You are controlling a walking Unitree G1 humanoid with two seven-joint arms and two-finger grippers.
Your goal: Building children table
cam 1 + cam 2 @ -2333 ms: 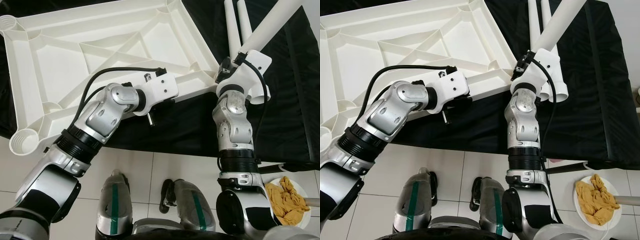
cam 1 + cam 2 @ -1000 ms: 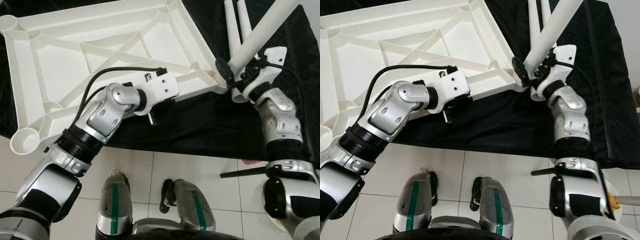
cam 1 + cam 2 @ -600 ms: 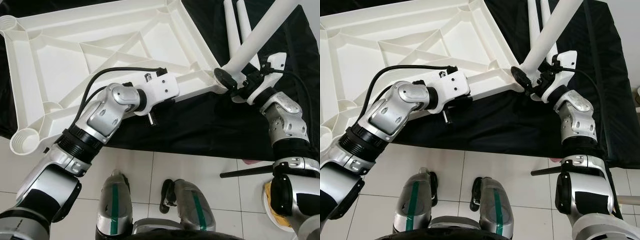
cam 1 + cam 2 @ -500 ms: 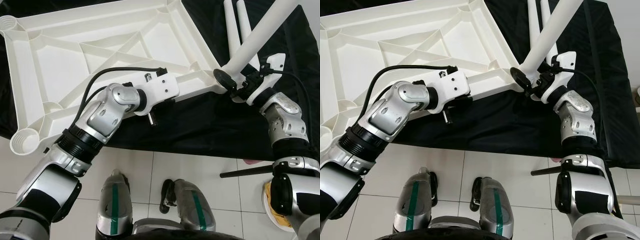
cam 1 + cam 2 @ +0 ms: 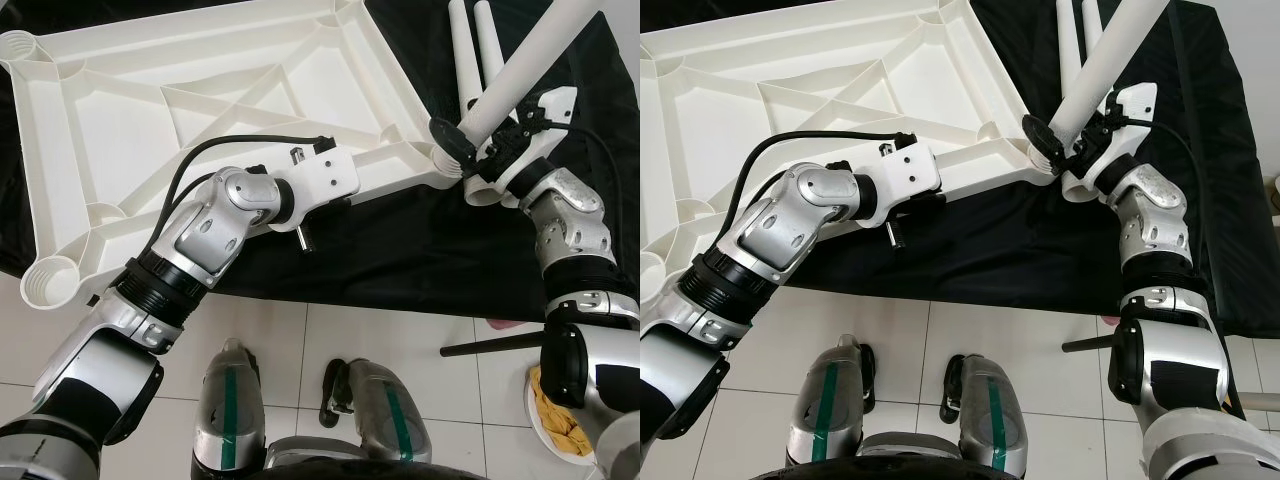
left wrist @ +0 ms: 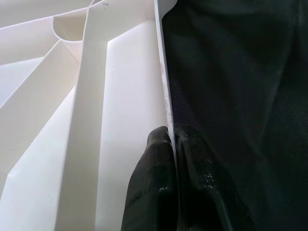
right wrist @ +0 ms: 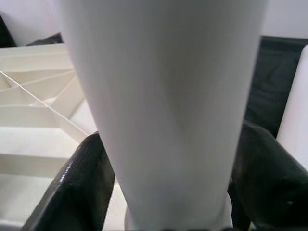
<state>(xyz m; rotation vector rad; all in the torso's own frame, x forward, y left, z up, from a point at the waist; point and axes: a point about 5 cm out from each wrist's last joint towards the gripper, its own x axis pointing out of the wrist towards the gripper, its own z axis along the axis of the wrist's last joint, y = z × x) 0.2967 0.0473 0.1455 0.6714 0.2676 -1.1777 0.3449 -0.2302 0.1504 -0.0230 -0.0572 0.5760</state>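
The white plastic tabletop (image 5: 230, 100) lies upside down on a black cloth (image 5: 400, 250), its ribbed underside facing up. The left gripper (image 6: 168, 149) is closed on the tabletop's near rim; the left wrist view shows what the head views hide behind the wrist housing, namely one black finger (image 6: 154, 178) pressed against the inner face of the thin wall and the other against the outer face, with the cloth just beyond the outer finger. The right gripper (image 5: 478, 140) clamps a white table leg (image 5: 525, 70) near its lower end, just beside the tabletop's near right corner. The right wrist view shows the leg squeezed between the two black fingers (image 7: 77, 187), with the tabletop's ribs behind it. From the head views the leg rises tilted, up and away from the jaws. Two more white legs (image 5: 475, 45) lie on the cloth beyond the right gripper.
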